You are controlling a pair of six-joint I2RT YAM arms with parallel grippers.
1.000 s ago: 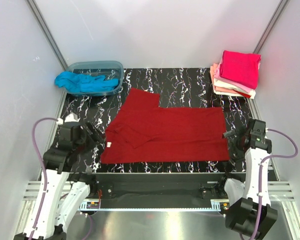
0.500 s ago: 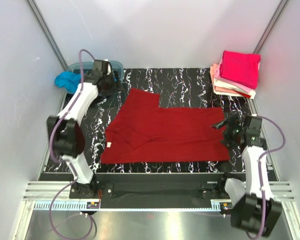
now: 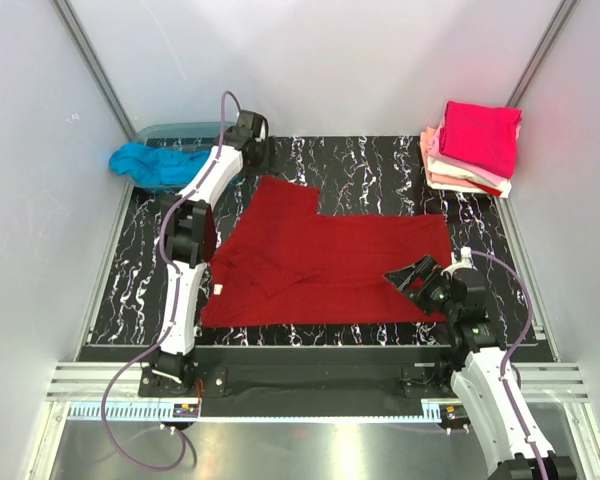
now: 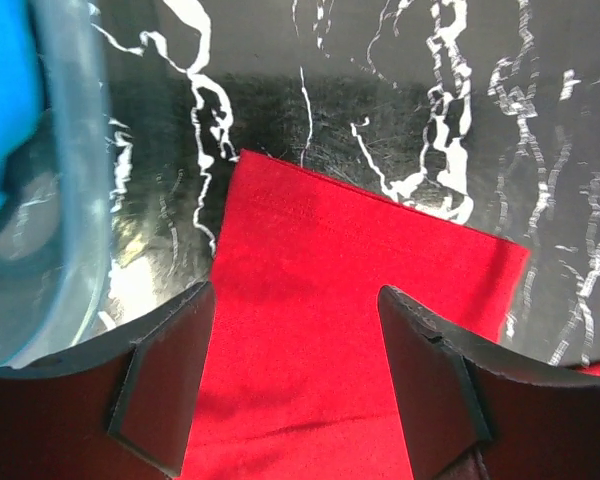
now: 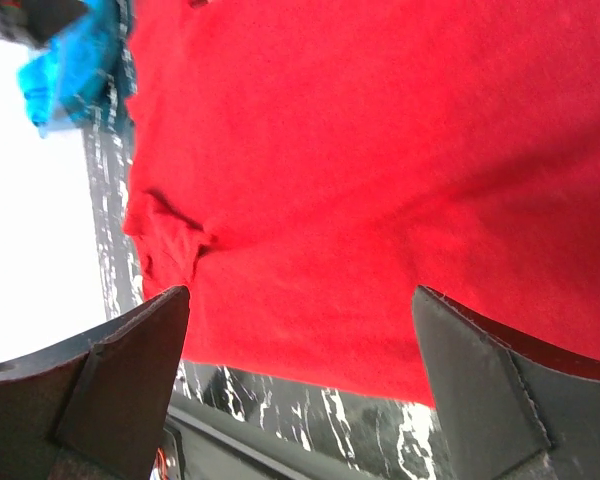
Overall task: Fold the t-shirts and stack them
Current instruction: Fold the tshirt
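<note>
Dark red t-shirt (image 3: 330, 265) lay spread flat mid-table (image 3: 380, 170), neck tag (image 3: 218, 290) near left, one sleeve pointing at the tub (image 3: 150, 133). Not yet folded. The finished stack (image 3: 475, 150) sat in the far right corner, and a turquoise t-shirt (image 3: 155, 165) hung over the tub rim.

Left gripper (image 3: 258, 135): fingers parted, nothing between them, poised over the far sleeve. They weren't touching the cloth. Right gripper (image 3: 412, 278): fingers spread wide, empty, over the near right part of the shirt.

Risks, my read:
- The left gripper worked just beside the tub. A drift left on descent could clip the tub wall or snag the turquoise shirt.
- The left gripper straddled sleeve cloth, not an edge. Closing there would likely bunch fabric or pinch only the top layer.
- The right gripper sat over open cloth inboard of the hem. Same bunching risk.
- If one side caught and the other slipped, the fold would skew and drag the shirt.

Views:
- The top view alone gave the full shirt outline, the tag and the stack. The arm left the sleeve tip in view there.
- The left wrist view alone showed the sleeve's hem and the strip of bare table between it and the tub.
- The right wrist view alone showed a puckered wrinkle near the shirt's edge.
</note>
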